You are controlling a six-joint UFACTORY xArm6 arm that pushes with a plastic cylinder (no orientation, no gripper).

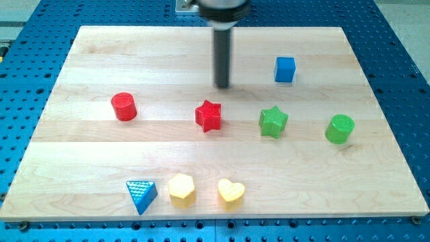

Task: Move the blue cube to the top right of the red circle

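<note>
a pale wooden board (201, 50) lies on a blue perforated table (403, 40). eight blocks on it: two red, two green, two yellow, two blue. the blue cube (285, 69) sits far to the view's right of the red circle (124, 107). my tip (222, 86) stands above the red star (209, 115); no jaws, just a rod.

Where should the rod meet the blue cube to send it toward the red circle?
No gripping here, only pushing. Contact the blue cube on its face toward the view's right, pushing left, since the red circle lies far left. My tip is now on the cube's left, so it likely circles around first.
</note>
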